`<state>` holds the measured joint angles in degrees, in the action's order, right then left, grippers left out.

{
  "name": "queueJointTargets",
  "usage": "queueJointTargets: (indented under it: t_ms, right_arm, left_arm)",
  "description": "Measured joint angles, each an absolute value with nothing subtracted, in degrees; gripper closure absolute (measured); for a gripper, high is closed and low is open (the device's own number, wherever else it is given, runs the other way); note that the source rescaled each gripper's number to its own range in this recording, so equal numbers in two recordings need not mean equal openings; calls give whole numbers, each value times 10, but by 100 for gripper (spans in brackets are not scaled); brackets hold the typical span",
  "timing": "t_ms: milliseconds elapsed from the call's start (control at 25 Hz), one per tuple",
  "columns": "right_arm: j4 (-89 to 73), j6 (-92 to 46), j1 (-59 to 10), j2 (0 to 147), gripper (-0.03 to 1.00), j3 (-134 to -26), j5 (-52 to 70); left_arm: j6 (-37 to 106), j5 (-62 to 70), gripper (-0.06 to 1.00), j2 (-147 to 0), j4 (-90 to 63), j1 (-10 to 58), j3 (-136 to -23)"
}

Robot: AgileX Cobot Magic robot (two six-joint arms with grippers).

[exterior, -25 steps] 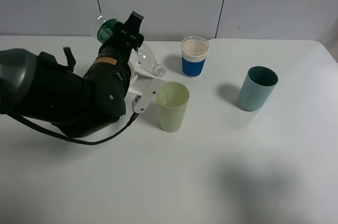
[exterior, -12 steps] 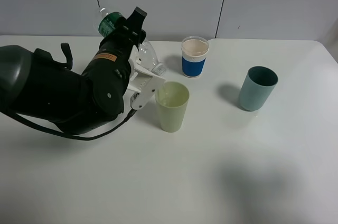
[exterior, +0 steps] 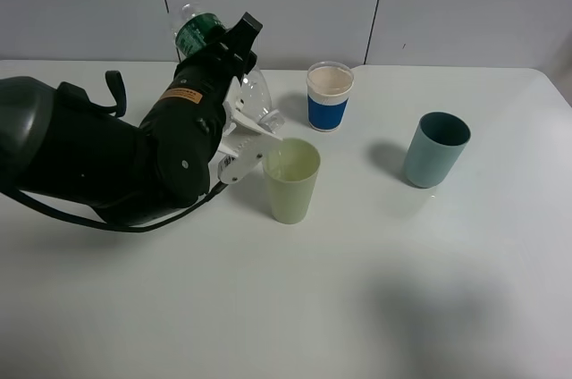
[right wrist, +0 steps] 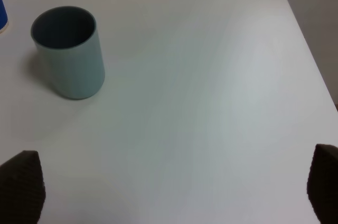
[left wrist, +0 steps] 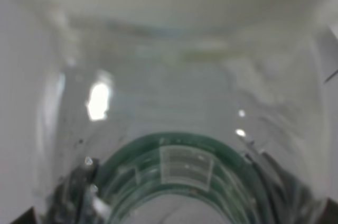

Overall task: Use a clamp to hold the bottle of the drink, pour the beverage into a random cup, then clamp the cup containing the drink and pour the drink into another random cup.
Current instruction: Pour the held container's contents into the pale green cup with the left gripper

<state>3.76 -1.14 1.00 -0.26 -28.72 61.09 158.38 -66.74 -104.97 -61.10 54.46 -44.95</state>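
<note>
Since the drink must fall into it, the pale green cup [exterior: 291,181] is placed close below the neck of the bottle [exterior: 198,35], which is clamped and tilted by the left end effector [exterior: 248,135]. Farther back, the blue-banded cup [exterior: 329,97] stands apart; the right end effector [right wrist: 172,184] is spread, empty.

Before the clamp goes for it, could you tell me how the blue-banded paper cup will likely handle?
The blue-banded paper cup looks thin-walled, so a hard squeeze would probably crush it. No drink shows inside, so it is likely light. It narrows toward its base, so a high push might tip it.
</note>
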Motion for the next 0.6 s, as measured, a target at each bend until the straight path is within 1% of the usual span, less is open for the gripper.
queueJointTargets:
  t_ms: [600]
  right_arm:
    - [38, -11, 10, -3, -3, -287, 611]
  left_arm:
    - [1586, -667, 86, -1049, -521, 545, -449]
